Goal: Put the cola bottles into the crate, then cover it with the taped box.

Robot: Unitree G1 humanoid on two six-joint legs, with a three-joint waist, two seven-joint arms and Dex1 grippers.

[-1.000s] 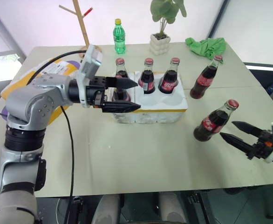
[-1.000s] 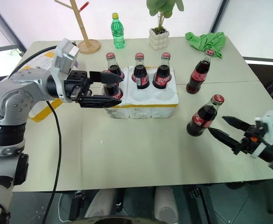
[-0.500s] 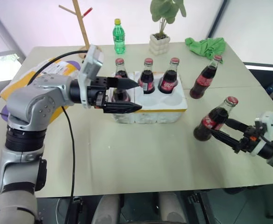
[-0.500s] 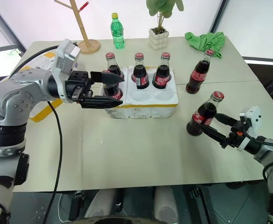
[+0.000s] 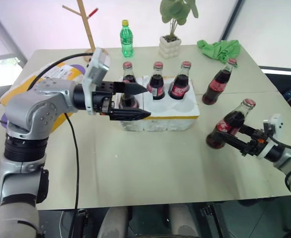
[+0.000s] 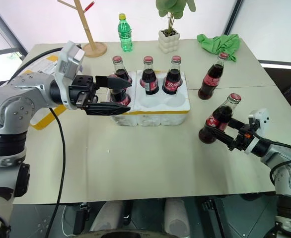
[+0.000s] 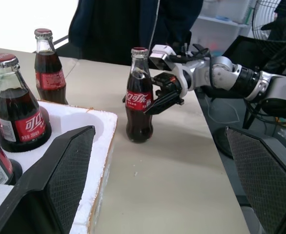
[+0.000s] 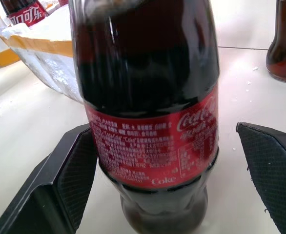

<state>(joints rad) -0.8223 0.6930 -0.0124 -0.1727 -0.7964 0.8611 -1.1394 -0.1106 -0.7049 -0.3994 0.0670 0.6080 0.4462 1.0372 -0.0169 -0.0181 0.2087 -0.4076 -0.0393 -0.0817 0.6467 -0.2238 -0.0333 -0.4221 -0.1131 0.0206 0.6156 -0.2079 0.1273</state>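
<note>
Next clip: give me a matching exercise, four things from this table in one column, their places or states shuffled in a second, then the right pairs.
Things:
1. green plastic bottle
2. green cloth
3. right gripper
4. crate

Places or states:
A. open around a cola bottle standing on the table
B. holds four cola bottles
C. far edge, beside the wooden stand
D. far right corner

Pairs: 1-C, 2-D, 3-A, 4-B

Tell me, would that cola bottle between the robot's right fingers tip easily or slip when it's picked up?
Probably tippy: the cola bottle is tall and narrow on a small base. Likely slippery too, since its glass looks smooth and glossy in the right wrist view. Full of dark drink, it's probably heavy for its size; the open right gripper should close at the label.
</note>
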